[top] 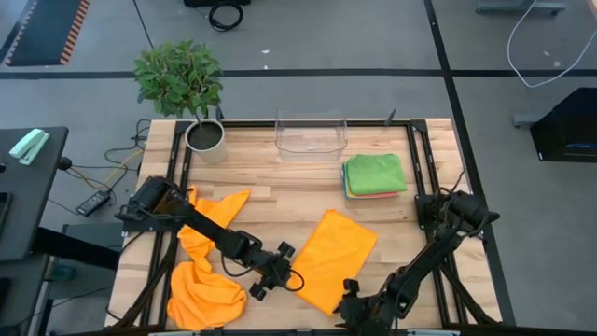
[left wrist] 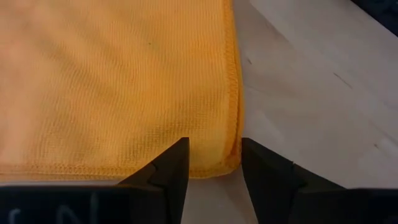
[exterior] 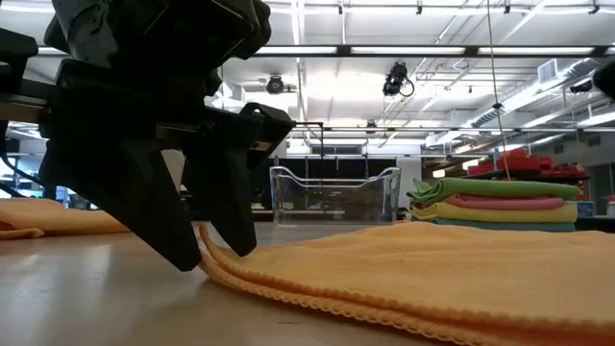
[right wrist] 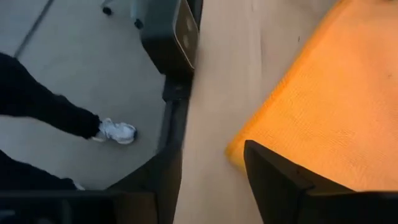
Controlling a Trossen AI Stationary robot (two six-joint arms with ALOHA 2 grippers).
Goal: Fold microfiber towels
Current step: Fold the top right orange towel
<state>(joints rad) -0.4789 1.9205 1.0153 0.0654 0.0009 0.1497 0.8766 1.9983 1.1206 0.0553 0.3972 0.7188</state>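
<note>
The wooden table (top: 280, 201) fills the middle of the high view, and I see no readable writing or brand on anything there. In its lower centre lies a flat folded orange towel (top: 334, 257), and my two grippers are at its lower corners. My left gripper (top: 270, 273) sits at its lower-left corner with the fingers (left wrist: 166, 177) parted, straddling the stitched corner without pinching it. My right gripper (top: 353, 301) is at the bottom edge of the frame, by the towel's lowest corner; its fingers look apart with nothing between them. At lower left lie crumpled orange towels (top: 203, 271). At upper right sits a folded stack (top: 375, 175), green on top, beside the clear plastic bin (top: 311, 136). A potted plant (top: 187, 89) stands at upper left.
</note>
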